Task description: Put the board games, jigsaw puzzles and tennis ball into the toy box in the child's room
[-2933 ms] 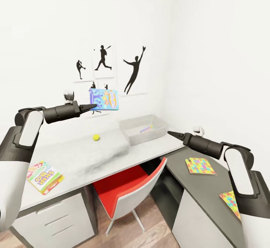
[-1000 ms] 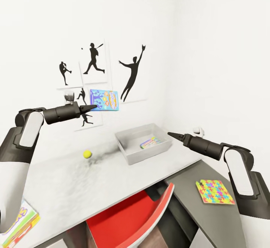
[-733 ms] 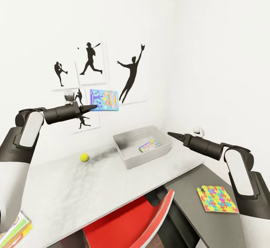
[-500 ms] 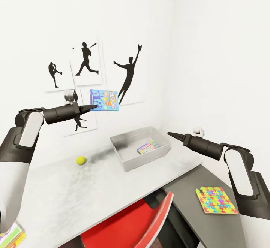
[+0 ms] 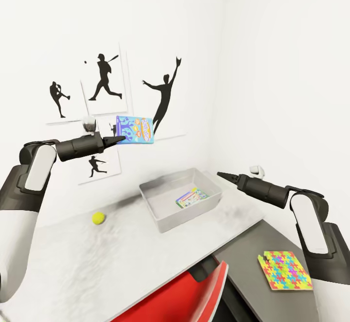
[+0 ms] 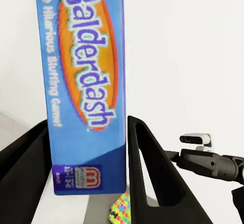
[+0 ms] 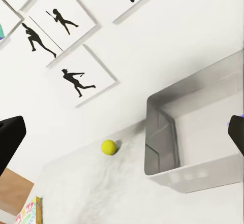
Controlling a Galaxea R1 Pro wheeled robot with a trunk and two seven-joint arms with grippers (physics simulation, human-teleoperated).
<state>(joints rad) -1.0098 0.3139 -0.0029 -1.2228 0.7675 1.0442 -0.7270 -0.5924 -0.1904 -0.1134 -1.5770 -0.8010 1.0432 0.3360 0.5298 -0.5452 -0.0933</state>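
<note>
Between my left fingers (image 5: pixel 121 138) the blue board game (image 5: pixel 135 129) stays clamped; I've rolled closer, toy box (image 5: pixel 181 198) now below-right of them. Right fingers (image 5: pixel 222 174) look spread wide.

The toy box (image 5: pixel 160 205) stands open-topped, with one game box (image 5: pixel 192 198) flat inside and bare floor beside it; the wall (image 5: pixel 194 44) closes in behind.
</note>
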